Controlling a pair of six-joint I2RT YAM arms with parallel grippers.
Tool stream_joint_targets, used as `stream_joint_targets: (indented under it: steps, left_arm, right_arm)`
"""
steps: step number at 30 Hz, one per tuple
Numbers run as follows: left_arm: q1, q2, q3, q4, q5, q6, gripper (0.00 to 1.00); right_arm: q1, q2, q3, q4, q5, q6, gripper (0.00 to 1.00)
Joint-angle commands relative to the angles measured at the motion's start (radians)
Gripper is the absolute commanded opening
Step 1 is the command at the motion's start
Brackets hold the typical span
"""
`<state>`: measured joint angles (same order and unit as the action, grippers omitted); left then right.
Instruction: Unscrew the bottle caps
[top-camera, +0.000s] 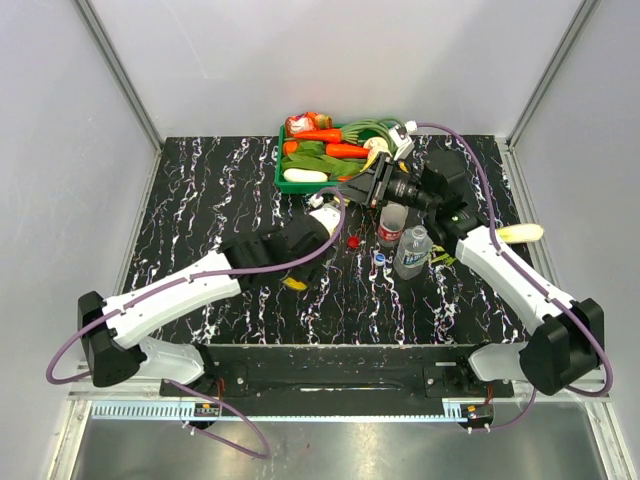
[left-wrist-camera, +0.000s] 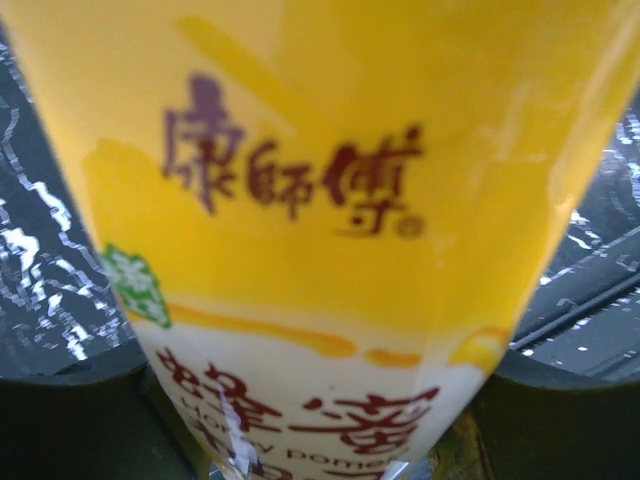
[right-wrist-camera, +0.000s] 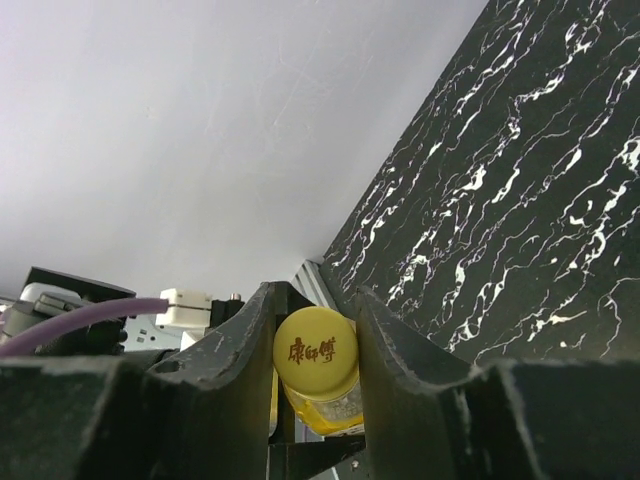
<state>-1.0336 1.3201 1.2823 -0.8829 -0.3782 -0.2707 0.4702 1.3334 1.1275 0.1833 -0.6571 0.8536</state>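
Above the white-veined black marble table (top-camera: 220, 190), between pale walls (top-camera: 60, 120), we see the right gripper (right-wrist-camera: 315, 312) clamped on the red-lettered yellow cap (right-wrist-camera: 316, 352) while the left gripper (left-wrist-camera: 320, 425) grips the orange-yellow juice bottle (left-wrist-camera: 320, 200).

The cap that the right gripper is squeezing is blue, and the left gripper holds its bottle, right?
No, the cap in the right gripper is yellow, not blue; the right wrist view shows it. The left gripper does hold its bottle.
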Motion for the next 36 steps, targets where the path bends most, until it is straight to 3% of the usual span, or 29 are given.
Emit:
stream_joint_targets:
  steps: [1, 11, 15, 21, 27, 30, 36]
  left_arm:
    - [0.029, -0.068, -0.029, 0.143, 0.217, 0.014, 0.09]
    - [0.162, -0.168, -0.141, 0.321, 0.816, 0.067, 0.09]
    - [0.187, -0.203, -0.182, 0.39, 0.99, 0.071, 0.08]
    - [0.208, -0.229, -0.199, 0.466, 1.211, 0.065, 0.08]
    - [0.208, -0.228, -0.205, 0.529, 1.308, 0.033, 0.08]
    - [0.21, -0.226, -0.202, 0.535, 1.315, 0.028, 0.08]
    - [0.21, -0.231, -0.212, 0.535, 1.323, 0.03, 0.08]
  right_arm:
    - [0.004, -0.063, 0.008, 0.031, -0.044, -0.083, 0.0]
    - [0.001, -0.095, 0.028, 0.125, -0.257, -0.18, 0.0]
    - [-0.001, -0.103, 0.044, 0.172, -0.369, -0.206, 0.0]
    - [-0.001, -0.114, 0.008, 0.451, -0.501, -0.101, 0.0]
    - [-0.002, -0.086, -0.052, 0.992, -0.546, 0.195, 0.0]
    - [-0.001, -0.063, -0.046, 1.1, -0.553, 0.268, 0.0]
    - [-0.004, -0.057, -0.037, 1.113, -0.543, 0.283, 0.0]
